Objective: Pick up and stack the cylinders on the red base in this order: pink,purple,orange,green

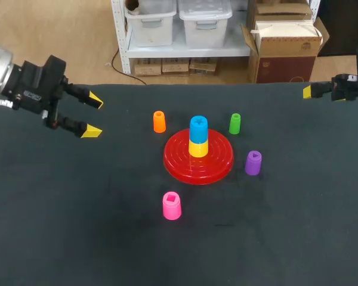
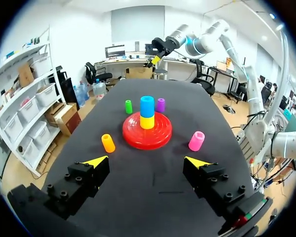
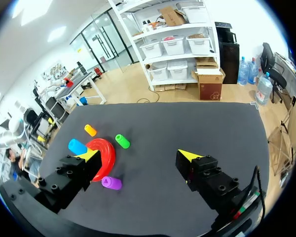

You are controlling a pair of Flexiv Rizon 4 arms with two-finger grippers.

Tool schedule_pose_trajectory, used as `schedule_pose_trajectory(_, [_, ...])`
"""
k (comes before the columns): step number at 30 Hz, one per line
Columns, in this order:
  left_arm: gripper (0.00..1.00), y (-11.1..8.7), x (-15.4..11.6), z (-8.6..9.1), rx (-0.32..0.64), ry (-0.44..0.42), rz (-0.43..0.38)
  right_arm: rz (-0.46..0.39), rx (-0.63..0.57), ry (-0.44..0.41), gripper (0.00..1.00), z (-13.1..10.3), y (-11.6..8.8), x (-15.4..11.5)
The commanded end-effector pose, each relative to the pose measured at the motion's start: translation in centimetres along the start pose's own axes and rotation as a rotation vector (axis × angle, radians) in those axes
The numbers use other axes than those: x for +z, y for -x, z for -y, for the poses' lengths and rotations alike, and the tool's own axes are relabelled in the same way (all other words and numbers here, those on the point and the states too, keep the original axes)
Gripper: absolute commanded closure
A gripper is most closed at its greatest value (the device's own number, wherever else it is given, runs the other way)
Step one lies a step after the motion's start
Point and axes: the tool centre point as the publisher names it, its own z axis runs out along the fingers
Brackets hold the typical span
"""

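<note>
Evidently nothing of the ordered stack is built yet: the pink cylinder (image 1: 172,205), the purple cylinder (image 1: 253,162), the orange cylinder (image 1: 159,121) and the green cylinder (image 1: 235,123) all stand upright on the black table (image 1: 65,238), none of them on the red base (image 1: 218,167). The base sits near the middle of the table and already carries a yellow cylinder (image 1: 198,148) with a blue cylinder (image 1: 198,128) on top of it, so by my reading all four picks remain, pink first. The pink one stands alone in front of the base, on the robot's side and clear of the rim. Purple is just beside the base's right edge. Orange and green sit behind the base, to its left and right. Each piece looks like a small, glossy plastic tube with a recess in its top; pink's looks squarish, and orange's and green's are too small to tell. The base is a round ridged disc. The left gripper (image 1: 93,115) hangs over the table's left side, well apart from every cylinder, its fingers spread wide and empty. The right gripper (image 3: 138,157) is at the far right edge, its fingers likewise apart with nothing between them.
</note>
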Motion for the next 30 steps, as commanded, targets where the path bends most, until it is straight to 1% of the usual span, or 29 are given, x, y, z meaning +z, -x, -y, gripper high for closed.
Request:
schedule_pose_trajectory(1, [0.00, -0.1, 0.0, 0.2, 0.002, 0.005, 0.003, -0.096, -0.148, 0.030, 0.00, -5.5, 1.8, 1.3])
schedule_pose_trajectory(2, [0.00, -0.1, 0.0, 0.2, 0.002, 0.005, 0.003, -0.129, -0.190, 0.066, 0.00, -7.4, 1.9, 1.7])
schedule_pose_trajectory(5, [0.00, -0.1, 0.0, 0.2, 0.002, 0.005, 0.003, -0.235, -0.316, 0.097, 0.00, -12.2, 1.4, 2.9])
schedule_pose_trajectory(8, [0.00, -0.1, 0.0, 0.2, 0.002, 0.005, 0.003, -0.284, -0.405, 0.122, 0.00, -16.3, 0.6, 4.0])
schedule_pose_trajectory(11, [0.00, -0.1, 0.0, 0.2, 0.002, 0.005, 0.003, -0.390, -0.568, 0.127, 0.00, -19.9, -0.8, 5.2])
schedule_pose_trajectory(13, [0.00, -0.1, 0.0, 0.2, 0.002, 0.005, 0.003, -0.419, -0.653, 0.120, 0.00, -21.6, -1.8, 5.8])
schedule_pose_trajectory(14, [0.00, -0.1, 0.0, 0.2, 0.002, 0.005, 0.003, -0.446, -0.705, 0.109, 0.00, -22.3, -2.6, 6.0])
schedule_pose_trajectory(15, [0.00, -0.1, 0.0, 0.2, 0.002, 0.005, 0.003, -0.467, -0.756, 0.116, 0.00, -22.9, -3.3, 6.2])
schedule_pose_trajectory(16, [0.00, -0.1, 0.0, 0.2, 0.002, 0.005, 0.003, -0.502, -0.787, 0.115, 0.00, -23.3, -4.2, 6.2])
schedule_pose_trajectory(17, [0.00, -0.1, 0.0, 0.2, 0.002, 0.005, 0.003, -0.524, -0.799, 0.112, 0.00, -23.5, -5.0, 6.3])
schedule_pose_trajectory(22, [0.00, -0.1, 0.0, 0.2, 0.002, 0.005, 0.003, -0.519, -0.788, 0.144, 0.00, -24.9, -7.6, 5.8])
schedule_pose_trajectory(24, [0.00, -0.1, 0.0, 0.2, 0.002, 0.005, 0.003, -0.500, -0.769, 0.187, 0.00, -25.6, -8.3, 5.6])
schedule_pose_trajectory(25, [0.00, -0.1, 0.0, 0.2, 0.002, 0.005, 0.003, -0.499, -0.743, 0.189, 0.00, -25.7, -8.4, 5.5])
schedule_pose_trajectory(30, [0.00, -0.1, 0.0, 0.2, 0.002, 0.005, 0.003, -0.499, -0.743, 0.189, 0.00, -25.7, -8.4, 5.5])
